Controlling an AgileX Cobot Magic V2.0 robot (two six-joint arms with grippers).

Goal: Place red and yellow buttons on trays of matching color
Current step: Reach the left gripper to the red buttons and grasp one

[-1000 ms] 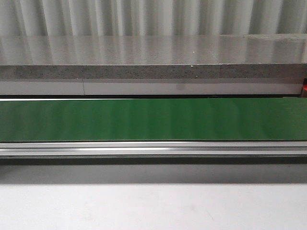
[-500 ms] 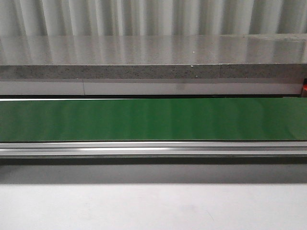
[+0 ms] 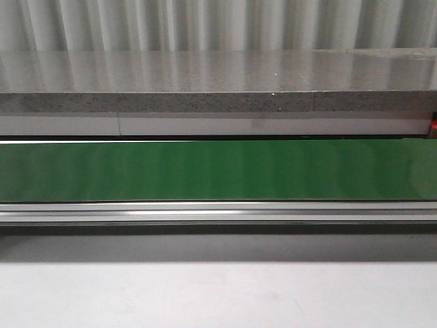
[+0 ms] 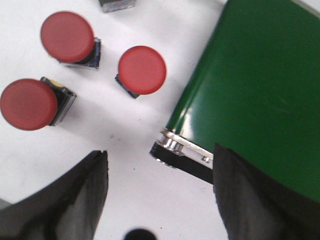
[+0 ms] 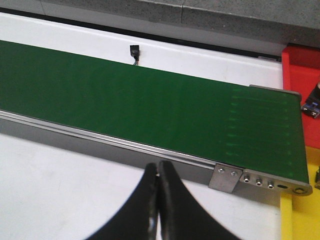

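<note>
Three red buttons [image 4: 142, 69] on white table [image 4: 130, 125], beyond the tips of left gripper [image 4: 160, 192], fingers spread wide, nothing between. Green belt [image 4: 260, 95] just beside. Right gripper [image 5: 159, 200] pressed together, empty, before belt's end; red tray [image 5: 300, 70] and yellow tray [image 5: 300, 220] past it.

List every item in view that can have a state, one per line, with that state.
Left gripper: open, empty, above the white table.
Right gripper: shut, holding nothing.
Three red buttons: on the white table, apart from each other, none gripped.
Green conveyor belt: bare, nothing on it.
Red tray: only an edge shows, contents unclear.
Yellow tray: only an edge shows.
</note>
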